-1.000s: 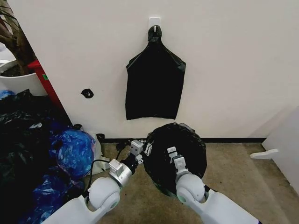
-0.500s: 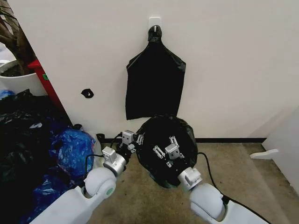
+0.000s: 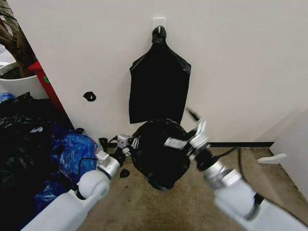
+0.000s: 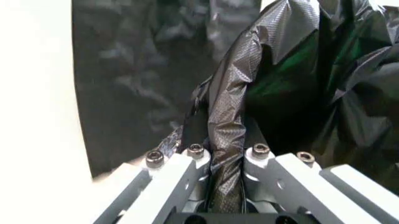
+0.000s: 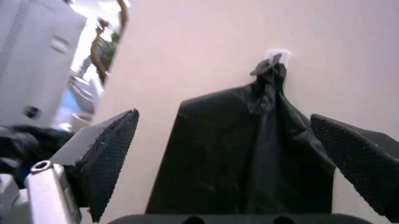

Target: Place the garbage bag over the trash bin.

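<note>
Head view: left gripper (image 3: 129, 142) pinches garbage bag (image 3: 156, 151) at nine o'clock; right gripper (image 3: 185, 132), spread, at two o'clock.

White rounded arms, silver wrists, black cables, silver screw-studded fingers (image 4: 168, 182), black textured pads (image 5: 109, 158).

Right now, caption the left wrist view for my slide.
Left gripper shut on a fold of the garbage bag.

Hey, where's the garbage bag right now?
In the head view the garbage bag bulges on the floor against the wall, below the hanging black bag bundle, between the left gripper pinching its edge and the open right gripper.
</note>
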You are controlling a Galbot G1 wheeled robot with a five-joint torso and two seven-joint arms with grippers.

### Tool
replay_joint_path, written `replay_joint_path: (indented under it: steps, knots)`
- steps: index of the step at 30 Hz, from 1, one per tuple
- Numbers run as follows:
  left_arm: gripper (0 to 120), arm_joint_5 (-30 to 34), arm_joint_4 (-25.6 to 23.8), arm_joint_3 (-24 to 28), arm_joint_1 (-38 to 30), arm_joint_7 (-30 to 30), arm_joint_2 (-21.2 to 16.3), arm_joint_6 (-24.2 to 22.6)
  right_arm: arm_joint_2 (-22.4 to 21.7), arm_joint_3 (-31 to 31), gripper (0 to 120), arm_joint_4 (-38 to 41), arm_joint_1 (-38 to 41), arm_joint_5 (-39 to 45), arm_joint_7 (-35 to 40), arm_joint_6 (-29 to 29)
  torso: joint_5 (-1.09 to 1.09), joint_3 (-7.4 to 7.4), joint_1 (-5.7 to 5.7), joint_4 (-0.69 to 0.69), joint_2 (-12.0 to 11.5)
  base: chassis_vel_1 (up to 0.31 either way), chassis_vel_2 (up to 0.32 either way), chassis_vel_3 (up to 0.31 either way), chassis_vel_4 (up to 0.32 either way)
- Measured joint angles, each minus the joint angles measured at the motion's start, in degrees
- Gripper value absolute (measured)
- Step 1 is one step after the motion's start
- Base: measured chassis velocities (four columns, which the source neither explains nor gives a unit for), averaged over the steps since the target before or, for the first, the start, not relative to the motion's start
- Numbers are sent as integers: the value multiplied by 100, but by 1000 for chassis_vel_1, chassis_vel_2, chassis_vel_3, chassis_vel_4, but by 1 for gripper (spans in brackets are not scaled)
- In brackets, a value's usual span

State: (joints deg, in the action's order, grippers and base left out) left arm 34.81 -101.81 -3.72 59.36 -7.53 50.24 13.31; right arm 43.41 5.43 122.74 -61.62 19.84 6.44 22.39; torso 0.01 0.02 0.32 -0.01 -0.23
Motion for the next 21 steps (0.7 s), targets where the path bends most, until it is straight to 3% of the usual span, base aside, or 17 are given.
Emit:
replay_joint_path:
  steps: [1, 4, 9, 21]
  knots:
    - [4, -101, 341, -97, -80, -504, -14, 465, -138, 280, 100, -363, 69, 696, -824, 417, -1, 0, 0, -1, 0, 0, 0, 0, 0]
    - [4, -126, 597, -164, -141, -1099, -32, 914, -200, 494, 100, -928, 133, 1077, -1899, 787, 0, 0, 0, -1, 0, 0, 0, 0, 0]
    - [4, -132, 684, -175, -175, -1756, -48, 1265, -133, 507, 100, -1746, 186, 1114, -2880, 1093, 1, 0, 0, -3, 0, 0, 0, 0, 0]
    - [4, -62, 500, -202, -72, -2232, -155, 1365, 142, 365, 100, -2888, 422, 329, -3003, 1250, 1, 0, 0, -1, 0, 0, 0, 0, 0]
